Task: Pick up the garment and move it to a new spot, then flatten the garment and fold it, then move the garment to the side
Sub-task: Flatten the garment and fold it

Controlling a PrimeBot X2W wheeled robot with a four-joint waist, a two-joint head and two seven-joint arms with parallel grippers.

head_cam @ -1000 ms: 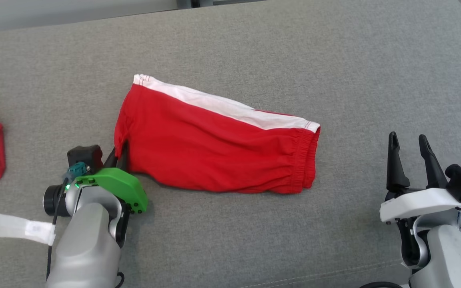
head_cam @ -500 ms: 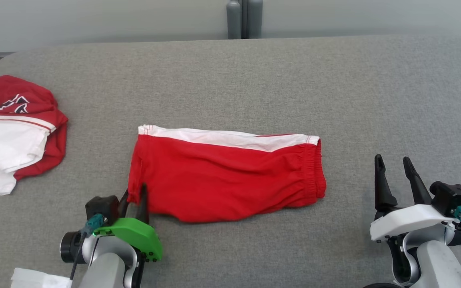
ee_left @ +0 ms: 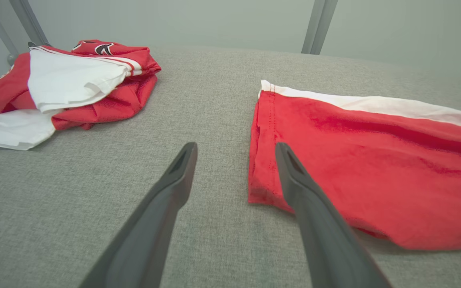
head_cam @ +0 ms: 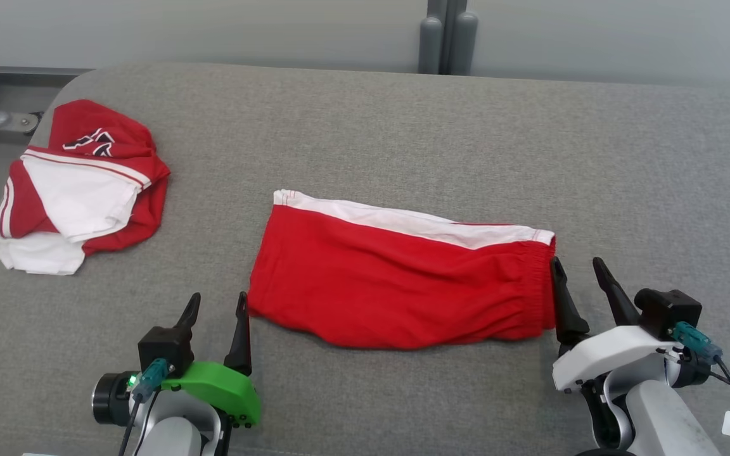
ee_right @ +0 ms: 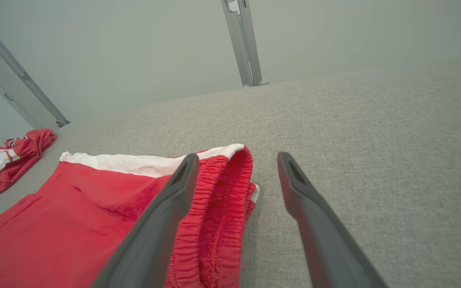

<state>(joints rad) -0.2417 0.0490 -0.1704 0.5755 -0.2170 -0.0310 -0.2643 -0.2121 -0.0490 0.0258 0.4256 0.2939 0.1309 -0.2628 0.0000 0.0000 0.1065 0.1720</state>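
The red shorts [head_cam: 403, 285] lie flat on the grey cushion [head_cam: 365, 126] — left gripper [head_cam: 218, 297] by the hem, right gripper [head_cam: 575, 261] by the waistband. Both stand spread apart, empty.

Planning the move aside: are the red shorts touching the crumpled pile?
Apart. Head view shows bare grey surface between red shorts and crumpled pile.

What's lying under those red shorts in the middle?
The red shorts lie flat on the gray cushion. At the waistband, folded layers show beneath; whatever else they cover is hidden.
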